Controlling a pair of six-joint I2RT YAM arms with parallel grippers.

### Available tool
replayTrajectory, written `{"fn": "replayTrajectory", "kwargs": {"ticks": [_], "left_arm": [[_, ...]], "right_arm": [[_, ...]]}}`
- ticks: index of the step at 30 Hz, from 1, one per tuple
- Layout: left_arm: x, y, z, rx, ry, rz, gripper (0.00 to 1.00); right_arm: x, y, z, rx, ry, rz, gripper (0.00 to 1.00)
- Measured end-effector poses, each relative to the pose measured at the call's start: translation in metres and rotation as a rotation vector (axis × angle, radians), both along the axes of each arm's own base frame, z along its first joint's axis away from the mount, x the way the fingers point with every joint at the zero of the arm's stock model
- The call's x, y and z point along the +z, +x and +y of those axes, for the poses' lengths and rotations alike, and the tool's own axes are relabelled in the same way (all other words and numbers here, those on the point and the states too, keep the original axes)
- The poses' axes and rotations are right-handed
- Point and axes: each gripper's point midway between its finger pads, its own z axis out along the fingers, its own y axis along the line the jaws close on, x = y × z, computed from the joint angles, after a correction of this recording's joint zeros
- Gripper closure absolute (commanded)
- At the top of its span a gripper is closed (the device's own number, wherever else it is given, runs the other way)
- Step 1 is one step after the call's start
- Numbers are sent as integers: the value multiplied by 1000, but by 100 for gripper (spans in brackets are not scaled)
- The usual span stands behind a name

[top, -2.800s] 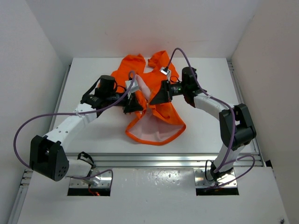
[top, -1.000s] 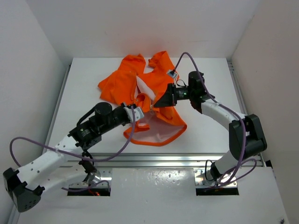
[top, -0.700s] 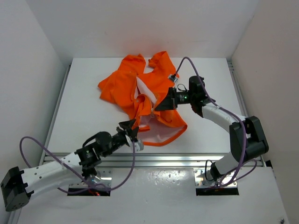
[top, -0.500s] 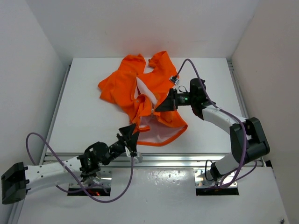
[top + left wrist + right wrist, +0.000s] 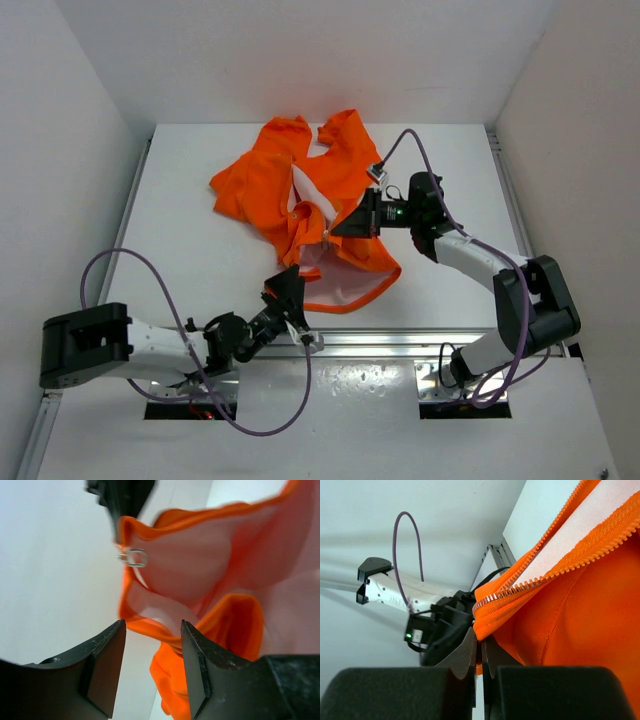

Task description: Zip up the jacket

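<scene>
The orange jacket (image 5: 320, 180) lies spread in the middle of the table, its pale lining (image 5: 325, 275) showing inside the near hem. My right gripper (image 5: 342, 228) is shut on the jacket's front edge beside the zipper teeth (image 5: 530, 582); in the right wrist view the gripper (image 5: 481, 647) pinches an orange fold (image 5: 495, 622). My left gripper (image 5: 291, 280) is well above the table at the near hem, open. In the left wrist view its fingers (image 5: 107, 655) frame the hem (image 5: 160, 635), which lies just beyond their tips. A small metal ring (image 5: 133, 557) hangs at the jacket's edge.
White table (image 5: 190, 240) with side walls left and right. A metal rail (image 5: 420, 340) runs along the near edge. Purple cables loop from both arms (image 5: 110, 262). The left arm reaches along the near edge (image 5: 150, 345).
The left gripper let go of the jacket, opened and pulled back toward the near edge. The right gripper kept its hold and shifted slightly right.
</scene>
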Motion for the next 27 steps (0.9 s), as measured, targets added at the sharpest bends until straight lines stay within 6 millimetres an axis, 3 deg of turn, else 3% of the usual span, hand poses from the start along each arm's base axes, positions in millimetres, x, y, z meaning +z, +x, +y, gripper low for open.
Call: {"fn": "replayTrajectory", "kwargs": {"ticks": [6,8,19,27], "left_arm": [[-41,9,-5,57,166,17,49],[-45,12,-7,69,190,15,49],[-6,30,-29,165,123,-35,49],[0,32,-30,178,119,-50,49]], "right_arm": [[4,0,5,5,22,24,100],[4,0,6,5,27,33,100],[1,-3,11,2,34,64,100],[1,-2,12,-1,43,80,100]]}}
